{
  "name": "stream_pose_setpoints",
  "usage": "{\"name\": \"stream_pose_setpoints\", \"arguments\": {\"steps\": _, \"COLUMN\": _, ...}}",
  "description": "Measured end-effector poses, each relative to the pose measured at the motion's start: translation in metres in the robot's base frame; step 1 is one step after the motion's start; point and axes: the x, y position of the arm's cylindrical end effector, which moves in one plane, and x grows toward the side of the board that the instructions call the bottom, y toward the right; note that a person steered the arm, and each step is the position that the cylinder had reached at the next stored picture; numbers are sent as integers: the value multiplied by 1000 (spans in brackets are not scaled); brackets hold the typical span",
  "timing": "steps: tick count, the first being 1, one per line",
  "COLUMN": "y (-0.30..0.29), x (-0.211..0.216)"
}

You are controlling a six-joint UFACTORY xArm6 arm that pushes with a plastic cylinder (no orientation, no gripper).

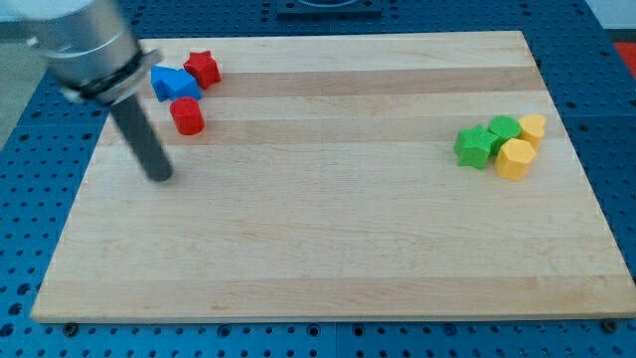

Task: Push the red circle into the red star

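Observation:
The red circle (187,116) is a short red cylinder near the board's top left. The red star (203,68) lies above it and slightly to the right, apart from it. A blue block (174,83) of irregular shape sits between them, touching the star's left side and close above the circle. My tip (160,176) moves just over the board below and to the left of the red circle, with a gap between them. The dark rod rises up and to the left from the tip.
A cluster sits at the view's right: a green star (474,147), a green block (504,129), a yellow hexagon-like block (515,158) and a yellow block (533,127). The wooden board (328,229) lies on a blue perforated table.

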Motion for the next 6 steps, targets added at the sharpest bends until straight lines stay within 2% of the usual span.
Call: {"name": "stream_pose_setpoints", "arguments": {"steps": 6, "y": 8, "x": -90}}
